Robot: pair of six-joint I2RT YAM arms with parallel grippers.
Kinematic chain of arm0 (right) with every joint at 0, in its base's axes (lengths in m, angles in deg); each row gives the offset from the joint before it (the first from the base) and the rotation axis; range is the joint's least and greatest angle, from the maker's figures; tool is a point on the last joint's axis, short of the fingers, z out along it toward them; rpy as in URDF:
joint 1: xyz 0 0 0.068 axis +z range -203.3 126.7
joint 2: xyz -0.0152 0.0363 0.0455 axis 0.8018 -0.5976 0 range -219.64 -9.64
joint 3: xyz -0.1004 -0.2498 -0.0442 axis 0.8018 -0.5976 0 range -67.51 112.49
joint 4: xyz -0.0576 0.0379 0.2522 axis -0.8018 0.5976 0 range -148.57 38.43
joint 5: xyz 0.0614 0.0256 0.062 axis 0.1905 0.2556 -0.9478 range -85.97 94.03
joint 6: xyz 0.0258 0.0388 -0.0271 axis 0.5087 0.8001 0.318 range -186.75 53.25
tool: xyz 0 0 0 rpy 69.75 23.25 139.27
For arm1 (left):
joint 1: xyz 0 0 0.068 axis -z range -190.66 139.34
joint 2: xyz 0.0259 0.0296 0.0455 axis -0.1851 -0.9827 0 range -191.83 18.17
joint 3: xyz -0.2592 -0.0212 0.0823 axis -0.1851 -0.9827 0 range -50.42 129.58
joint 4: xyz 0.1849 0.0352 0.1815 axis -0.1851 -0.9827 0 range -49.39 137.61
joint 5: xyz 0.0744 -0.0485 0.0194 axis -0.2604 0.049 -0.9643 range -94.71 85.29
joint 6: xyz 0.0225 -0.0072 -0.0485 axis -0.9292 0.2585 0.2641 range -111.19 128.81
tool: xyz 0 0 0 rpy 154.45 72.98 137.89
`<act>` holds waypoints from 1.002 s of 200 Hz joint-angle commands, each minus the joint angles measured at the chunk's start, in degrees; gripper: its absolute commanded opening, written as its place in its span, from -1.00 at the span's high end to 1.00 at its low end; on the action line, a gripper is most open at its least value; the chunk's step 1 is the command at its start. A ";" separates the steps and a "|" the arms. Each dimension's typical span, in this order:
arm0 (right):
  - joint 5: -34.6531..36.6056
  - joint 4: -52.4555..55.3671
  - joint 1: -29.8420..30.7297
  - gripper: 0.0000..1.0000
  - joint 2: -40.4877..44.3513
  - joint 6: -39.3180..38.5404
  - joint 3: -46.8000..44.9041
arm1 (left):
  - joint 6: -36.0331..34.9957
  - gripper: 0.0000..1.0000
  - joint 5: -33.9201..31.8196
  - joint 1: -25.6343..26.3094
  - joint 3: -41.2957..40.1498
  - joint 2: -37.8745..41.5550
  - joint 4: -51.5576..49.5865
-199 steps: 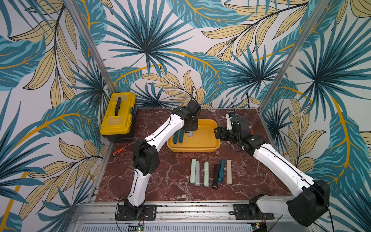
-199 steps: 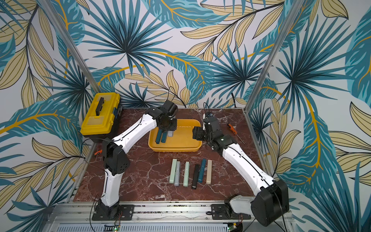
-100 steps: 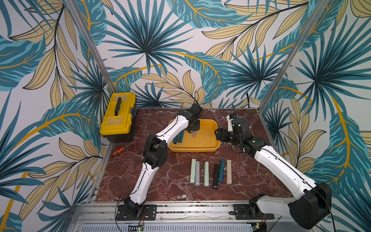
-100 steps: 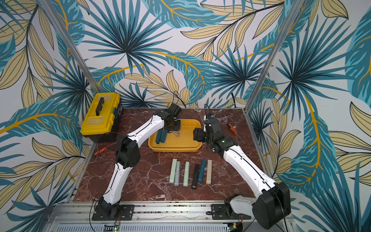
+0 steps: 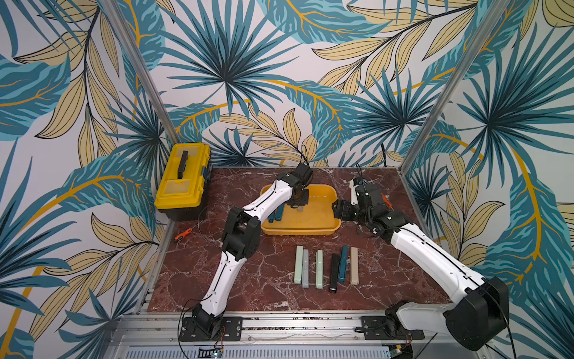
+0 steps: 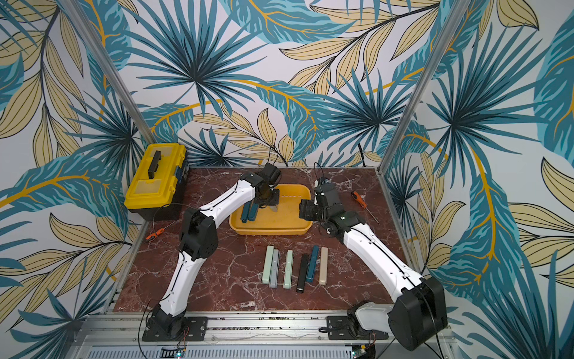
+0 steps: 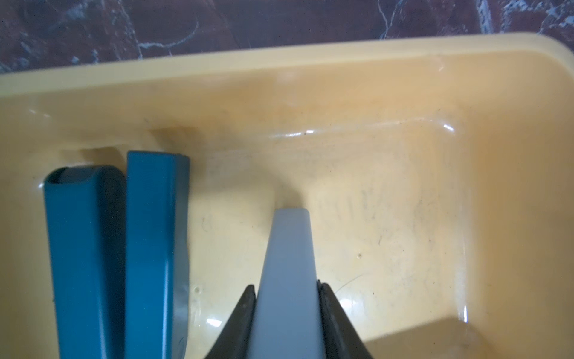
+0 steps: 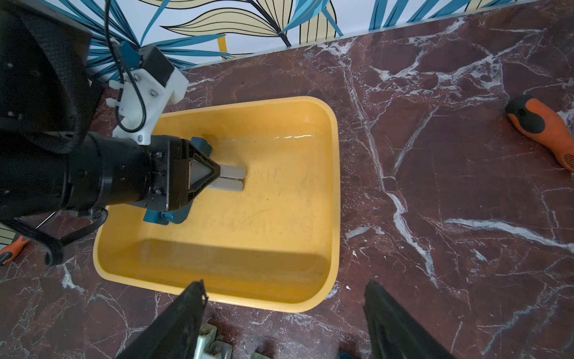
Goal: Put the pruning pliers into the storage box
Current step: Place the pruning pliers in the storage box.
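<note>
The storage box (image 5: pixel 323 231) is a shallow orange-yellow tray at the middle back of the table, also in view from above (image 6: pixel 279 230). Two dark teal pruning pliers (image 7: pixel 84 248) lie side by side in its left part. My left gripper (image 7: pixel 287 287) reaches down into the box, shut on a grey bar (image 7: pixel 289 242) that points at the floor. Several more bars (image 5: pixel 319 269) lie in a row in front of the box. My right gripper (image 8: pixel 285 287) hangs open by the box's right end, holding nothing.
A yellow lidded toolbox (image 5: pixel 183 180) stands at the back left, with a small orange-handled tool (image 5: pixel 182 234) in front of it. An orange-handled screwdriver (image 6: pixel 360 199) lies at the back right, behind my right arm.
The left arm's elbow has swung to the right, and its gripper with the grey bar has shifted slightly right inside the box. The right arm has hardly moved.
</note>
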 commanded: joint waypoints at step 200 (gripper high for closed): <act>0.59 1.01 0.26 -0.65 -1.35 -0.29 -0.74 | -3.13 0.28 -5.99 0.05 -4.96 4.95 -5.63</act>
